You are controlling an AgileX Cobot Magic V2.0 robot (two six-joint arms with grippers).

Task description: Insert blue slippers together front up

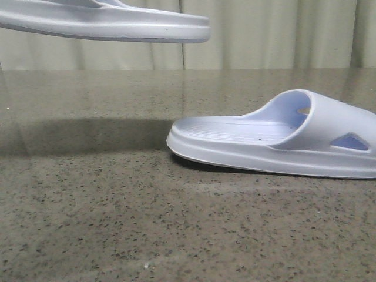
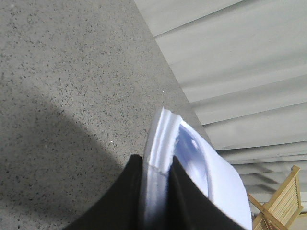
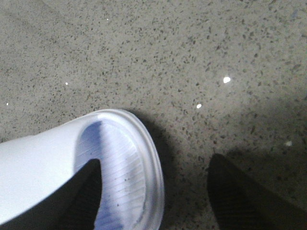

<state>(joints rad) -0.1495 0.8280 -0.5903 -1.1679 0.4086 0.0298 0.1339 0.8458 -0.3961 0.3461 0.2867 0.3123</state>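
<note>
Front view has one blue slipper (image 1: 111, 26) up in the air, well above the worktop (image 1: 117, 205) and clear of its mate, the second blue slipper (image 1: 276, 144), which lies flat on the stone, sole down. Left gripper (image 2: 157, 179) is pinching the raised slipper's edge between its dark fingers (image 2: 132, 191). Right gripper (image 3: 156, 191) is spread wide, one finger over the resting slipper's footbed, the other beside it above bare worktop, not clamped yet. So, by my read: one lifted, one still to grab, and the nesting together, front up, all left to do.
</note>
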